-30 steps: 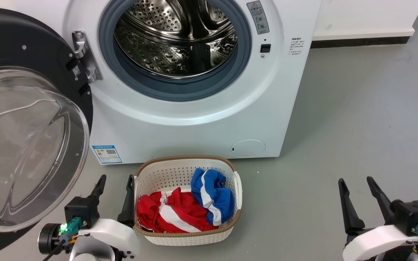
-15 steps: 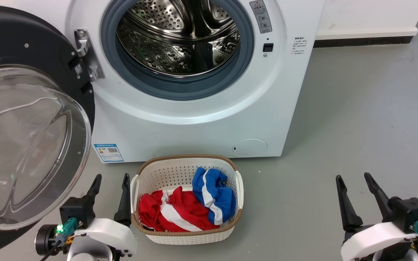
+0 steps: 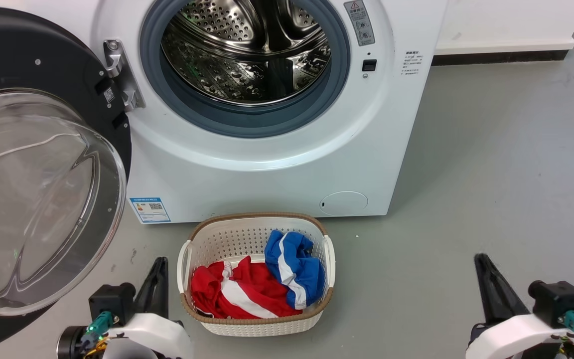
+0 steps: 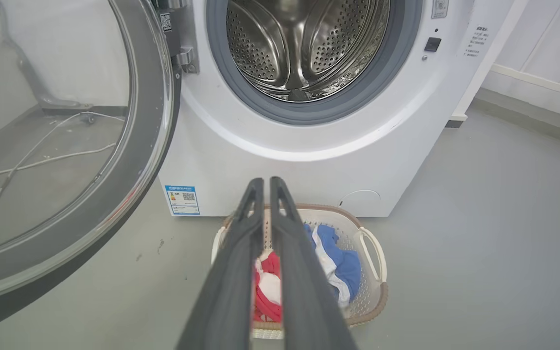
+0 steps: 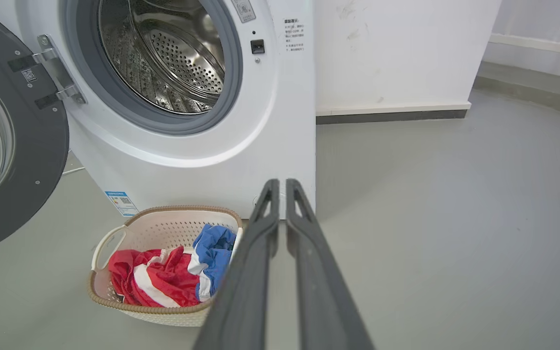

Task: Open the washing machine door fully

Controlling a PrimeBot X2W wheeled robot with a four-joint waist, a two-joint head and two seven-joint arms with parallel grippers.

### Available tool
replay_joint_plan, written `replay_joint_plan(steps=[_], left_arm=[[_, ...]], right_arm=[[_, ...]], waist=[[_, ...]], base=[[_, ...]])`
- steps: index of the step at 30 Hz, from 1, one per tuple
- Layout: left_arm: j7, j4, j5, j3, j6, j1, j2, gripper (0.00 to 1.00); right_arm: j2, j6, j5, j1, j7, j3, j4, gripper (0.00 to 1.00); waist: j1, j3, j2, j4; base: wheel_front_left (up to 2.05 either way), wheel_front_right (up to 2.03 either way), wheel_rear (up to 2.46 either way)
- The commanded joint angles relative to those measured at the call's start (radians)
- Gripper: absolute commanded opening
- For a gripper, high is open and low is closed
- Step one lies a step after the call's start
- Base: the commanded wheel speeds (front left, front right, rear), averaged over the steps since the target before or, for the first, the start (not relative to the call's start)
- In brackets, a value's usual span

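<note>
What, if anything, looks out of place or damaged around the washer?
Nothing stands out. The washing machine door hangs wide open on its hinge; the laundry basket sits upright before the washing machine, clothes inside, nothing spilled.

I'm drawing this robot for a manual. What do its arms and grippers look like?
Both match. The left gripper and right gripper each have two long, tapering dark grey fingers with slim cut-outs near the tips, mounted on a black boxy block. Behind sits a glossy white rounded forearm shell, with a teal connector and thin wires at the wrist.
</note>
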Motion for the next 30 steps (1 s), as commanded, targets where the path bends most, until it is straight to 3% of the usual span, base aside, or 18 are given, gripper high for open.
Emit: replay_joint_plan(steps=[1,30], left_arm=[[0.004,-0.015,-0.025,0.018,-0.008,-0.019,0.005,0.00],[0.129,-0.019,-0.418,0.175,-0.117,-0.023,-0.087,0.00]], right_arm=[[-0.001,0.000,0.033,-0.021,0.003,-0.005,-0.011,0.00],[0.003,0.000,0.555,-0.069,0.070,-0.034,0.040,0.00]], waist=[[0.0000,0.000,-0.0001,0.000],[0.0000,-0.003,-0.0001,0.012]], base=[[0.00,0.00,0.00],[0.00,0.00,0.00]])
